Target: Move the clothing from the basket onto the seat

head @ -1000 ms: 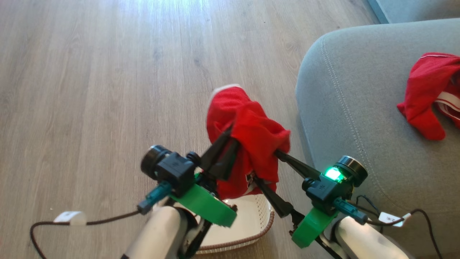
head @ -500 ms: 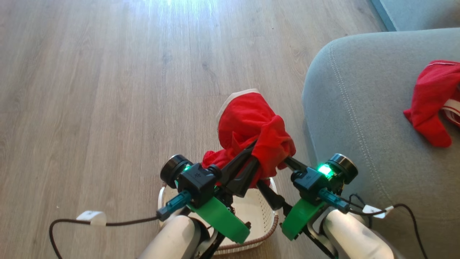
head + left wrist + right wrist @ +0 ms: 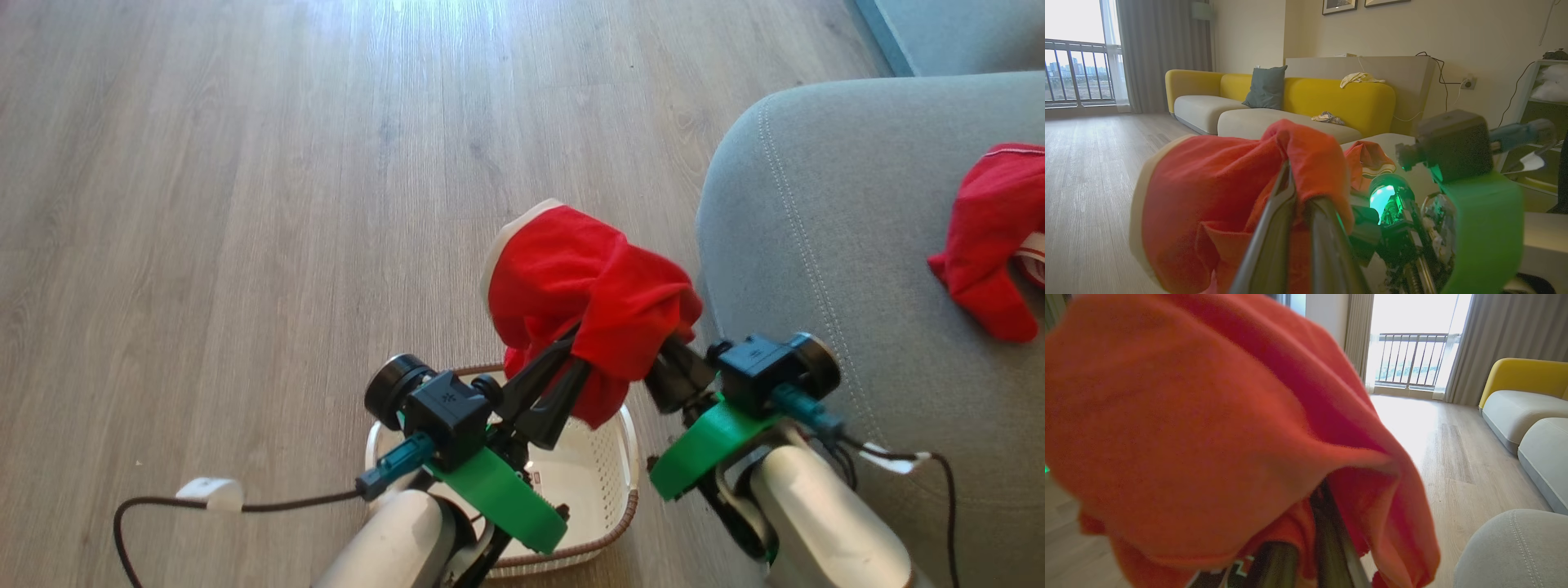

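Hanging at the centre of the head view, the red garment is bunched over the tips of both grippers. Its white cuff is turned toward the wooden floor. It appears to be lifted above the perforated basket at the bottom centre, just left of the grey seat cushion on the right side of the frame. The left gripper has its fingers pressed together on a fold of the cloth, which the left wrist view shows draped over the tip. The right gripper comes in from the lower right with its tips buried under the fabric. I cannot tell whether it pinches the cloth or only props it. Two supports probably serve to keep the floppy load bundled, so that no loose end trails back into the basket or catches the cushion's rounded corner. A second red garment lies on the cushion at the right edge, which suggests that the drop spot is close by. The part of the basket floor that shows is bare plastic, so this may be among the last pieces.
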